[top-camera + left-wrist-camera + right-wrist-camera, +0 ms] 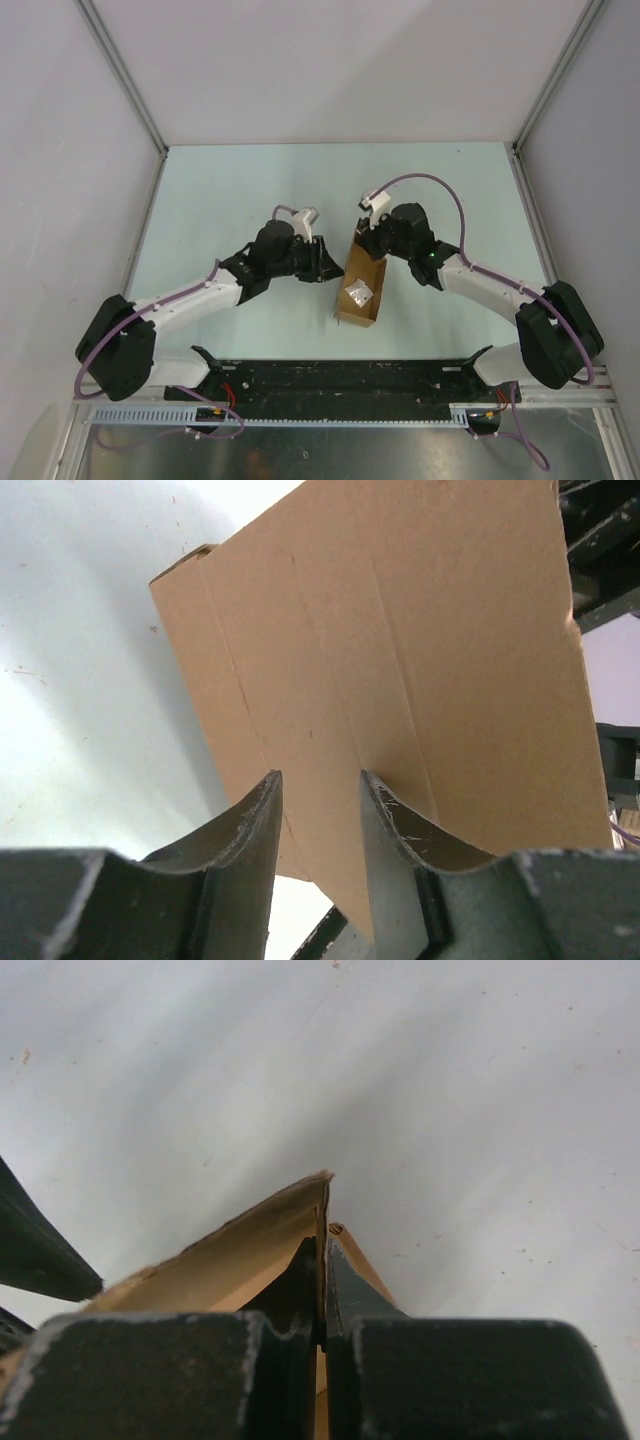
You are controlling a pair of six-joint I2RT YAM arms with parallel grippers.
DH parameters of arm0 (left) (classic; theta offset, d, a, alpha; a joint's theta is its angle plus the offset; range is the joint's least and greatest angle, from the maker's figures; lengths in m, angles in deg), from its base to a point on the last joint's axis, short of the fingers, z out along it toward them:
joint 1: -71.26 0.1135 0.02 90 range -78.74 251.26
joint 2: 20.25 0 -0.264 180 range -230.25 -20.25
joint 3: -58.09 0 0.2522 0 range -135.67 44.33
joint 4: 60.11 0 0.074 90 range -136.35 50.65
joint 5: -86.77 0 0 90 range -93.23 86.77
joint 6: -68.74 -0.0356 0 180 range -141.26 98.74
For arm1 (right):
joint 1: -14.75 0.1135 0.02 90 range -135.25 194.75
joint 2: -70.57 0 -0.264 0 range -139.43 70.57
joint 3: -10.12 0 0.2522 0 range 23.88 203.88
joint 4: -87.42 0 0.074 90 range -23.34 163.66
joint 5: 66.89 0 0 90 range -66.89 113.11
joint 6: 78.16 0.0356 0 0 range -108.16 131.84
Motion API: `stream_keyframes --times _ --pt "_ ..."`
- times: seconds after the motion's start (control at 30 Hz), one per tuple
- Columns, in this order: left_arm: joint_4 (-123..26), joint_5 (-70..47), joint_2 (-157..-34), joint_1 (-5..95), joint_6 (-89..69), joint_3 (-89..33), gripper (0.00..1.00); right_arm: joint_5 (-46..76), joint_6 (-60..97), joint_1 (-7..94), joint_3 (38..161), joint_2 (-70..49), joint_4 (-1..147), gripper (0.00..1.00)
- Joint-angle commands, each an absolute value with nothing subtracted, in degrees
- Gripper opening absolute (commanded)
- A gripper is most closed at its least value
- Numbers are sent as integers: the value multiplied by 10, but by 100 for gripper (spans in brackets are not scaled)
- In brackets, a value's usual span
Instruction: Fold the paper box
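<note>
- The pale surface point(250, 190) is lying inside a booth of plain white walls point(330, 60) edged with metal posts point(120, 75).
- The paper box point(366, 272) is sitting near the surface's middle, between the two arms, as an open oblong carton with a small white wad point(359, 294) inside.
- The left pincer point(318, 776) is standing parted against the carton's left wall, possibly touching it.
- The right pincer point(322, 1250) is pinching a thin cardboard edge at the carton's far end, its fingers closed on it.
</note>
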State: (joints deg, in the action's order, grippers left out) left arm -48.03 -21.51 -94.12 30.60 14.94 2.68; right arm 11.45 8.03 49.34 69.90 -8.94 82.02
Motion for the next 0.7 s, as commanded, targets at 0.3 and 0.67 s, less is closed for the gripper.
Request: stream_keyframes --times 0.3,0.67 --pt "-529 -213 -953 291 175 20 41 184 170 537 743 -100 820 1" --pt "-522 -173 -928 292 170 35 42 215 147 538 748 -89 793 5"
